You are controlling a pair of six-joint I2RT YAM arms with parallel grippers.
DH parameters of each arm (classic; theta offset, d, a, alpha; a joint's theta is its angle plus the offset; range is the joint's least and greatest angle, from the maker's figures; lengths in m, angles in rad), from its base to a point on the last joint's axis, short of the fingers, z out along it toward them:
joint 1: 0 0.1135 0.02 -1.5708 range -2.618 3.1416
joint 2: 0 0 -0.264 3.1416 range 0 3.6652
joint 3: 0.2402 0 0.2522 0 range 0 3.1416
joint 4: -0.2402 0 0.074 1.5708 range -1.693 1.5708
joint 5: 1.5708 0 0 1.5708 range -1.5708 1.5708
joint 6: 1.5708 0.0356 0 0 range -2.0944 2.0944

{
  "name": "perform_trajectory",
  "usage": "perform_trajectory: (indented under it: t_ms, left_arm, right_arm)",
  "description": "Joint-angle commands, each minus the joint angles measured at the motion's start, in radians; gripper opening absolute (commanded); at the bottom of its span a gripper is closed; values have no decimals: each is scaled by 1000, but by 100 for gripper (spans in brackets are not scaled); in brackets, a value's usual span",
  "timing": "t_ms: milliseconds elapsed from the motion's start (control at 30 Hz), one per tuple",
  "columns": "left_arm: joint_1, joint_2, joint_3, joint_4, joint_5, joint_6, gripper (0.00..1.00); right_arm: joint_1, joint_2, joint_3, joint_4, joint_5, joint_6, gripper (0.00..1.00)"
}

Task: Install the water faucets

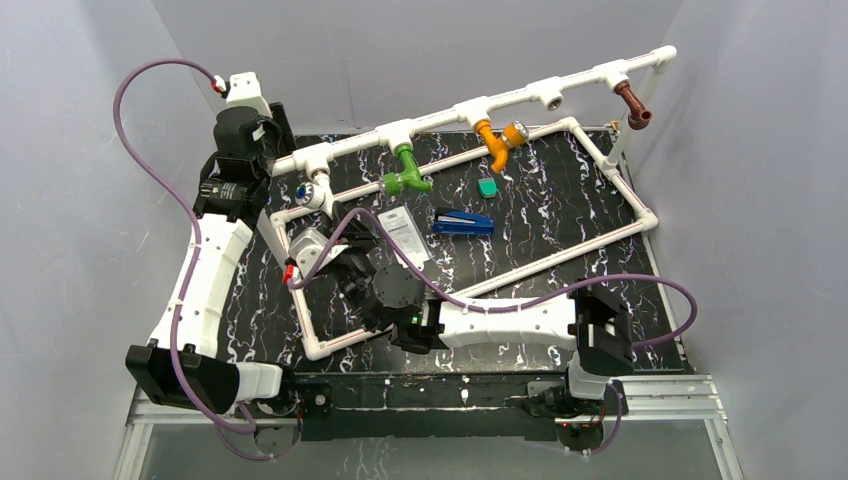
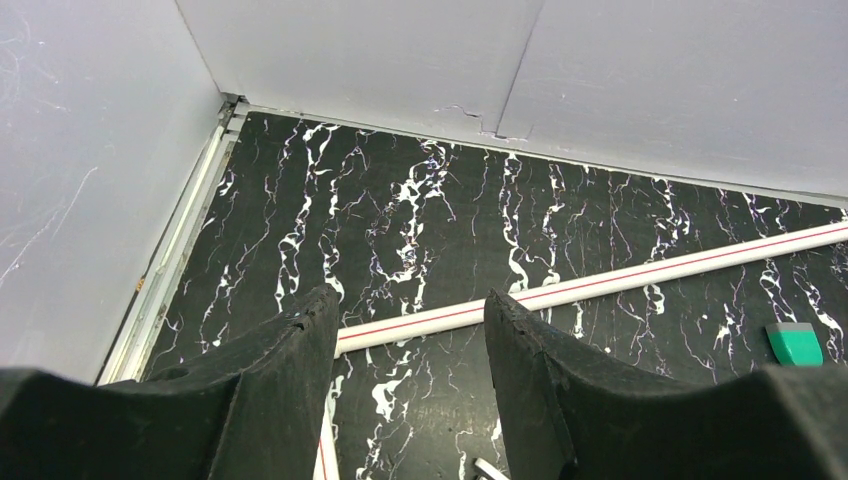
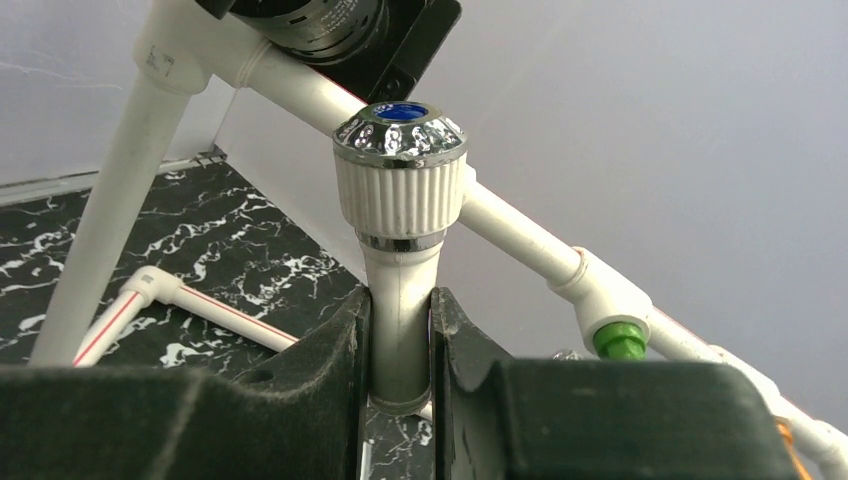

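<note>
- White faucet (image 3: 400, 190): my right gripper (image 3: 400, 345) clamps its stem, just beside the frame's left tee (image 1: 320, 158).
- Left gripper (image 2: 410, 325) spread, empty.
- My worry: a tilted approach cross-threads it or twists it loose.

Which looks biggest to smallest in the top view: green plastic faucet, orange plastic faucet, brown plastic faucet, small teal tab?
1. Green plastic faucet and orange plastic faucet: look alike, not ranked.
2. Brown plastic faucet: looks smaller, but sits farther from the camera, so unsure.
3. Small teal tab: clearly smallest.
</note>
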Motion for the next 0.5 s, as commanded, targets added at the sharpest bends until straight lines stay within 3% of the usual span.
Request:
perform_trajectory:
  t_ms: [0,467]
  left_arm:
    - [-1,26,-58,-230,47,-13,53]
    - [-1,28,-63,-231,59,-19,53]
  right_arm:
    - [-26,26,59,25,-13,130,1]
    - [-34,45,59,61,59,389,1]
